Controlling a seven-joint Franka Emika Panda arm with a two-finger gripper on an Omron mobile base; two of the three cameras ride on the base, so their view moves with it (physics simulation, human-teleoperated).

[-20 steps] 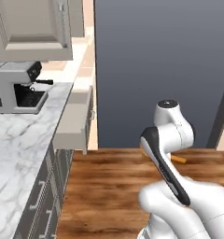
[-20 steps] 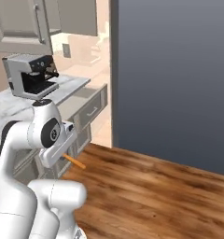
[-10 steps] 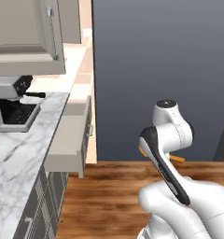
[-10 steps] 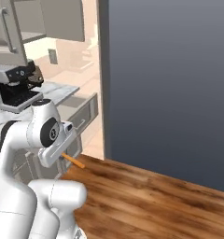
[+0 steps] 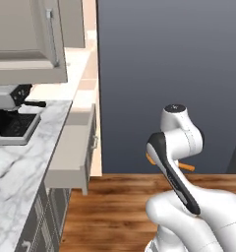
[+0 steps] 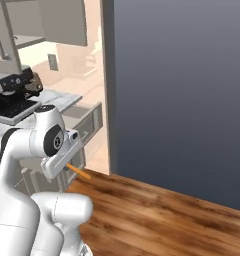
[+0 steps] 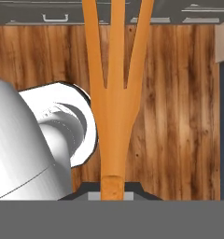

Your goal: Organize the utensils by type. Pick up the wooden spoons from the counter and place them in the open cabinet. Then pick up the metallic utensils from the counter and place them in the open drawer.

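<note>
My gripper [image 7: 115, 187] is shut on the stem of an orange-brown wooden spoon. Its three prongs point away from the hand over the wooden floor. The spoon's tip [image 6: 78, 172] sticks out beside my arm at about drawer height. In the left base view the spoon [image 5: 187, 167] peeks from behind the forearm. The open drawer [image 5: 71, 156] juts from the units under the white marble counter [image 5: 21, 172], left of the arm. The taupe cabinet [image 5: 27, 44] hangs above the counter. No other wooden spoon is in view.
A black-and-steel coffee machine [image 5: 13, 118] stands on the counter under the cabinet. A tall dark grey panel [image 5: 169, 74] fills the wall ahead, right of the drawer. Wooden floor [image 6: 157, 215] lies open in front of the base.
The whole scene has shifted: the base has driven, so the counter, coffee machine and drawer now sit closer and further left. The spoon stays held in the shut gripper.
</note>
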